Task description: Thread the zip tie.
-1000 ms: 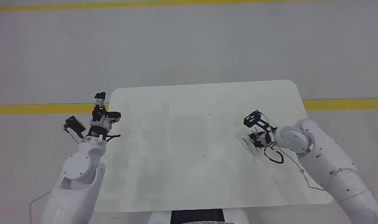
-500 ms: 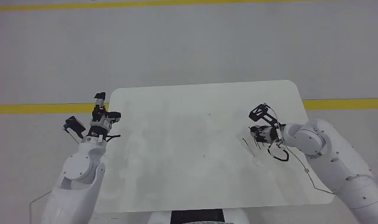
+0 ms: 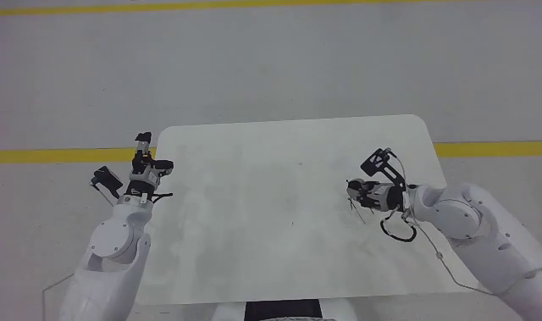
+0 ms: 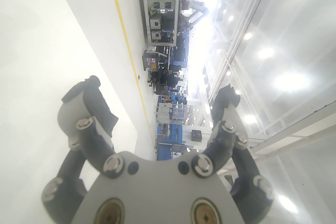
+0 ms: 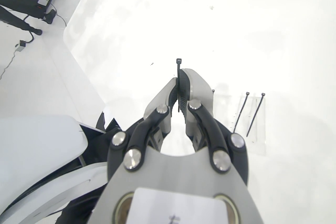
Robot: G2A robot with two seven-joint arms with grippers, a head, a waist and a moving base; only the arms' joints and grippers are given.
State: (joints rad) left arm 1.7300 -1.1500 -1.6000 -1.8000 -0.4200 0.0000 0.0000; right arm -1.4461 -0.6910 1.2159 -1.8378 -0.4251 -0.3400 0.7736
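So, zip tie [image 5: 178, 66]: I see it clamped in the right gripper [image 5: 179, 78], lying lengthwise between the closed fingers [image 5: 193, 83], its head just past the tips, over the bench [image 5: 236, 12].
Left gripper [image 4: 160, 88]: fingers wide, holding nothing, at the bench's left edge.
Spare ties [image 5: 253, 114]: two side by side on a clear sheet [image 5: 258, 141], near the right gripper.

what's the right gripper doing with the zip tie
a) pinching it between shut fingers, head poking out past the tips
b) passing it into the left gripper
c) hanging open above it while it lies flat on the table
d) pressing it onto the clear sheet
a: the right wrist view shows the right gripper shut on the zip tie, whose square head sticks out beyond the fingertips, while the left gripper is open and holds nothing.
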